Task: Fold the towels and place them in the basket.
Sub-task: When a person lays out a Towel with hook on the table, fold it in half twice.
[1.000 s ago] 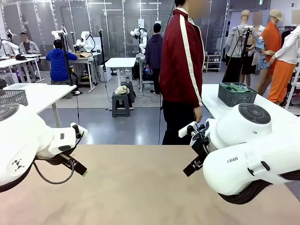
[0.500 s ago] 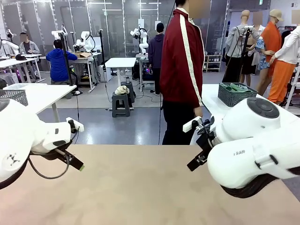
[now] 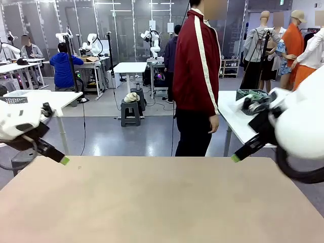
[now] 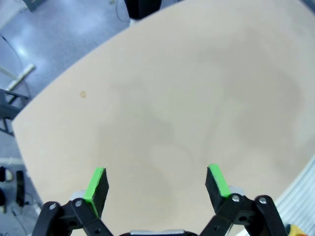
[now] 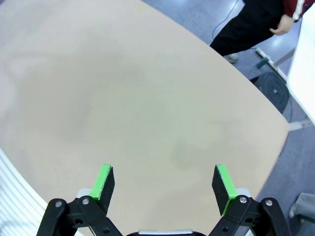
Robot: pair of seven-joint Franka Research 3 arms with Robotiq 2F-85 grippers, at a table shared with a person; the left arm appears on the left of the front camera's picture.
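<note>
left tool and right tool are spread, pinching nothing; the basket sits at the frame's right, nearest the right tool.

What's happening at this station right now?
Nothing is being handled yet. The left gripper and right gripper hang open over the tan table, holding nothing. A person in a red jacket stands at its far edge, side-on. The dark basket sits on a white table behind, to the right.
</note>
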